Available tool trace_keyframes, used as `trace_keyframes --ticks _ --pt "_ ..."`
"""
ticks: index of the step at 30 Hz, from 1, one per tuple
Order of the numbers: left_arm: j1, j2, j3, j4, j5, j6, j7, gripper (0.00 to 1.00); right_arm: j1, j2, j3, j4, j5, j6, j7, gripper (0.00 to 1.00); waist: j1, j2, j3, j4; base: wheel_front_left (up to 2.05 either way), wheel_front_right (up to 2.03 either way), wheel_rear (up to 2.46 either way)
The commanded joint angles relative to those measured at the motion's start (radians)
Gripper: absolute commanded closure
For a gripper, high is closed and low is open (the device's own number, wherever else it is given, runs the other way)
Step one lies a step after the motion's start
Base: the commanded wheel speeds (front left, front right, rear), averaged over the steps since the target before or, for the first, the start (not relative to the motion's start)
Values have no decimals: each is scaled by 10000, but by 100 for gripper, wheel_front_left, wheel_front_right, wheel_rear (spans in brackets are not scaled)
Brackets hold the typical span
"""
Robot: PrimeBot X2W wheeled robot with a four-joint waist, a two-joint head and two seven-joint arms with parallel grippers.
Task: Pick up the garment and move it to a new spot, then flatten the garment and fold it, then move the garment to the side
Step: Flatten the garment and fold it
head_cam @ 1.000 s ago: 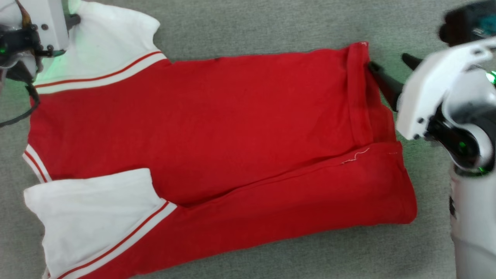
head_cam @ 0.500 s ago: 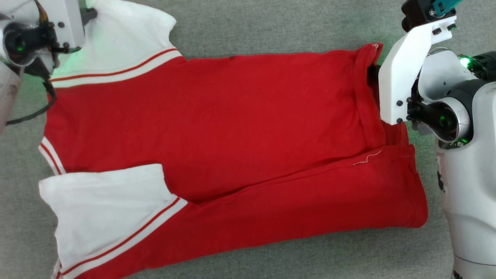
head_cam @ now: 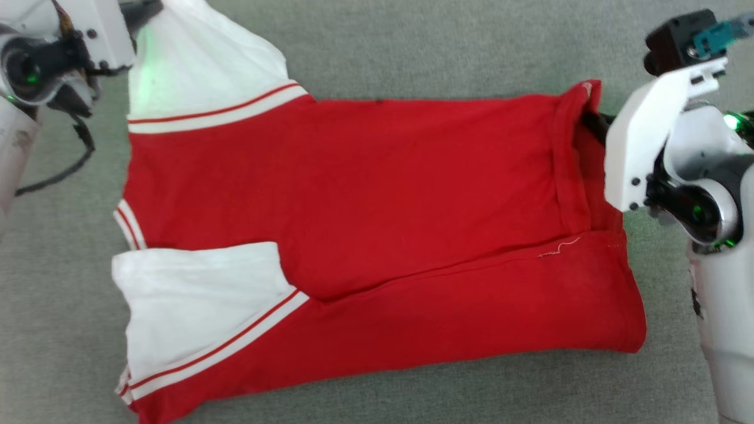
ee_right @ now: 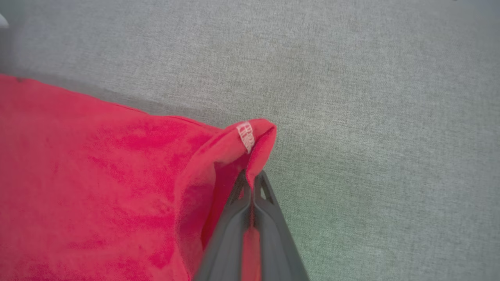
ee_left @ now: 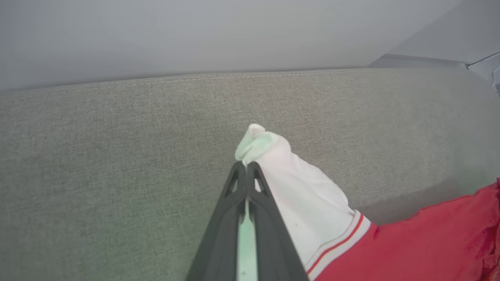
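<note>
The garment (head_cam: 365, 200), a red shirt with white sleeves and red-striped trim, lies spread across the grey cushion, its near long side folded over the body. My left gripper (ee_left: 246, 168) is shut on the tip of the far white sleeve (ee_left: 289, 183), which rises off the cushion at the head view's upper left (head_cam: 194, 59). My right gripper (ee_right: 250, 177) is shut on the far corner of the red hem (ee_right: 250, 134), lifted a little at the right (head_cam: 580, 97). Most of the right fingers are hidden behind the white wrist housing (head_cam: 642, 141) in the head view.
Grey fabric cushion (head_cam: 412, 41) lies all round the garment, with a seam and a pale wall behind it (ee_left: 234, 31) in the left wrist view. A black cable (head_cam: 70, 165) hangs from my left arm at the left edge.
My right gripper went from open beside the hem to shut on its far corner. Both held corners have lifted, and the garment has shifted right in the head view.
</note>
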Motion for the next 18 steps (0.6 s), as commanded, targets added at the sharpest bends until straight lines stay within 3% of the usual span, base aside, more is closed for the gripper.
trace_keyframes --ticks 1,6,10,14,18 --pt "182 33 39 -86 -68 -42 -29 100 210 -107 -70 -61 109 1 -74 100 0 0 -439 302 0 0 0" --pt "775 297 24 -826 -296 -50 146 100 995 -523 -35 -467 267 1 -270 100 0 0 -1077 635 0 0 0" --pt "1445 738 -62 -1773 -400 245 229 100 1773 -820 -47 -892 494 1 -412 100 0 0 -1588 830 0 0 0" --pt "2380 1340 -165 -3149 -590 884 401 100 2719 -1035 -154 -1345 711 1 -380 100 0 0 -2056 990 0 0 0" --pt "3547 2166 -220 -5002 -923 1847 451 100 3760 -1243 -248 -1824 973 1 -322 100 0 0 -2386 1093 0 0 0"
